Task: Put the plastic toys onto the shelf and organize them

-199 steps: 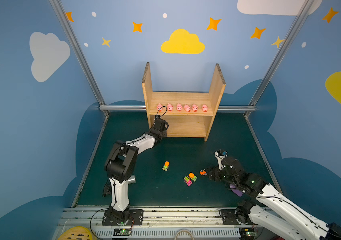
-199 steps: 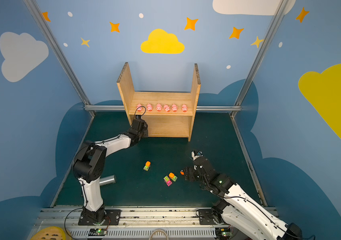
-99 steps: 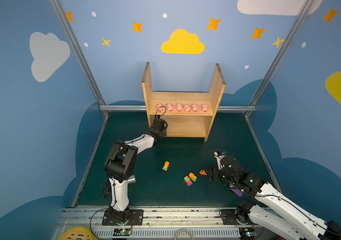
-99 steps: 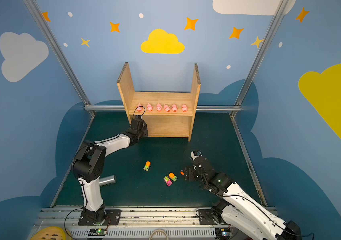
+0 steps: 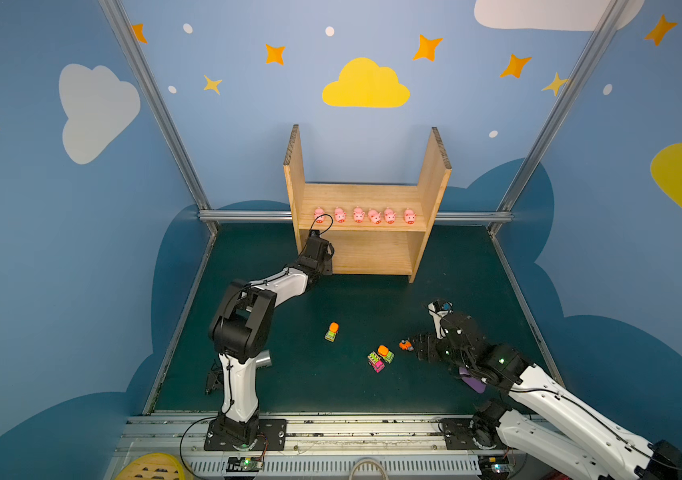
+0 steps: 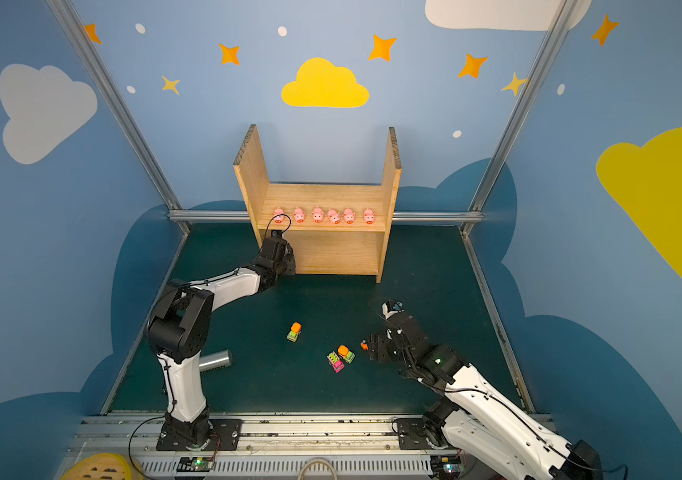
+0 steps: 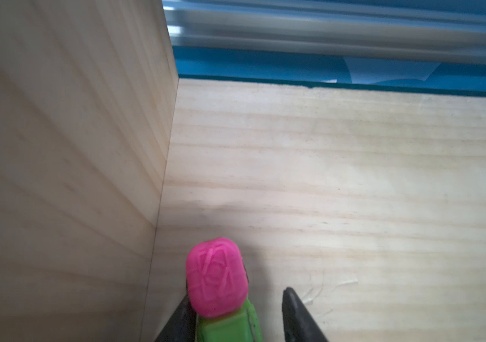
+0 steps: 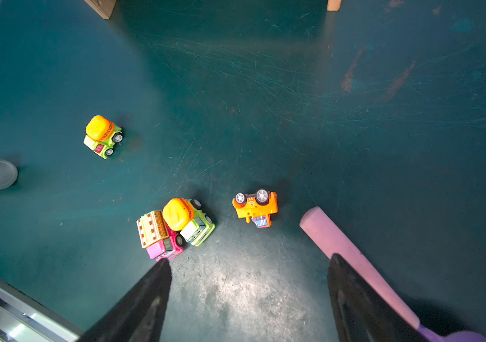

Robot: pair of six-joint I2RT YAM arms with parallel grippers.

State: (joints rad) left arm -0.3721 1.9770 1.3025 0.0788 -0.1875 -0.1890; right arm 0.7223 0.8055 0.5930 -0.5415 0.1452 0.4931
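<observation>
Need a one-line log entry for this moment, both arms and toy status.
left gripper: open, pink-green vehicle on shelf lower board | right gripper: open, by orange vehicle | upper board: six pigs | table: four vehicles

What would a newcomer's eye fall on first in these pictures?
Six pink pigs stand in a neat row on the upper board of the wooden shelf at the back. Four bright toy vehicles lie scattered on the dark green table in front.
</observation>
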